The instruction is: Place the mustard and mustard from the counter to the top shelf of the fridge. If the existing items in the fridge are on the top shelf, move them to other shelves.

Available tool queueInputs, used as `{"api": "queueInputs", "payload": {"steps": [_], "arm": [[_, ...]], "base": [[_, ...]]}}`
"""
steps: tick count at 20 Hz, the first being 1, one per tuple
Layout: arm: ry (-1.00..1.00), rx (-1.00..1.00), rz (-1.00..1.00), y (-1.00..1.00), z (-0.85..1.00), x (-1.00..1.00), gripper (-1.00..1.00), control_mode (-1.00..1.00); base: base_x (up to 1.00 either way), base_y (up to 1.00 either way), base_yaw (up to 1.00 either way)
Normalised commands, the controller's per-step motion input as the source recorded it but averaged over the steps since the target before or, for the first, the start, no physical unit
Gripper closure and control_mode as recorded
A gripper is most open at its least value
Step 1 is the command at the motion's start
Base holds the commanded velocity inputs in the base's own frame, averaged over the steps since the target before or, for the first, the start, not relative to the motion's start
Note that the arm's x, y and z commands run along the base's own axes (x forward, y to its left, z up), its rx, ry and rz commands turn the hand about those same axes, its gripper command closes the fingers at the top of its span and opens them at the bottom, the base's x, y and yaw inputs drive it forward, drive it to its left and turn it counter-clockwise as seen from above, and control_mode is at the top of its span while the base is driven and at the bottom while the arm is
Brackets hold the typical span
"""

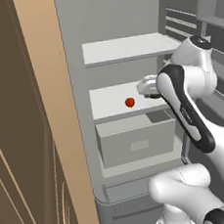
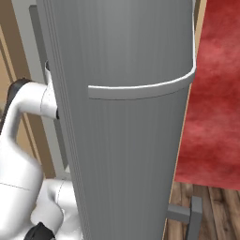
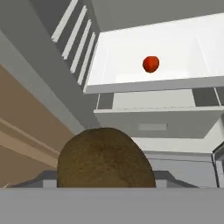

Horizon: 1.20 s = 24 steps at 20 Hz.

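Observation:
The fridge [image 1: 126, 48] stands open, its grey door [image 2: 131, 140] swung out to the right. My gripper [image 1: 150, 92] reaches in at the level of the second shelf [image 1: 109, 109]. It is shut on the dark brown oval lump [image 3: 106, 159], which hangs close before the hand camera and hides my fingertips. The small orange-red ball [image 1: 129, 102] [image 3: 151, 64] rests on that second shelf, left of my hand. The top shelf [image 1: 126, 48] carries nothing that I can see. Both mustards and the counter are out of view.
A pale grey drawer box [image 1: 137, 140] [image 3: 157, 124] sits under the second shelf. Door racks [image 1: 182, 22] [image 3: 74, 39] line the open door. A tan cabinet panel [image 1: 50, 116] walls the fridge's left side. A red wall stands beyond the door.

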Motion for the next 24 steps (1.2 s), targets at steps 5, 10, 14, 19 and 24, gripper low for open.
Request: {"api": "queueInputs", "payload": {"steps": [5, 10, 14, 19, 24], "arm": [[0.05, 0.0, 0.0, 0.0, -0.39, 0.96, 1.0, -1.0], [0.04, 0.0, 0.0, 0.0, -0.48, 0.92, 1.0, -1.0], [0.02, 0.02, 0.0, 0.0, -0.49, 0.74, 1.0, -1.0], [0.0, 0.03, 0.0, 0.03, -0.24, 0.5, 1.0, -1.0], [0.0, 0.03, 0.02, 0.18, -0.27, 0.34, 1.0, -1.0]], "base": [[0.0, 0.0, 0.0], [0.0, 0.0, 0.0], [0.0, 0.0, 0.0], [0.0, 0.0, 0.0], [0.0, 0.0, 0.0]]}}
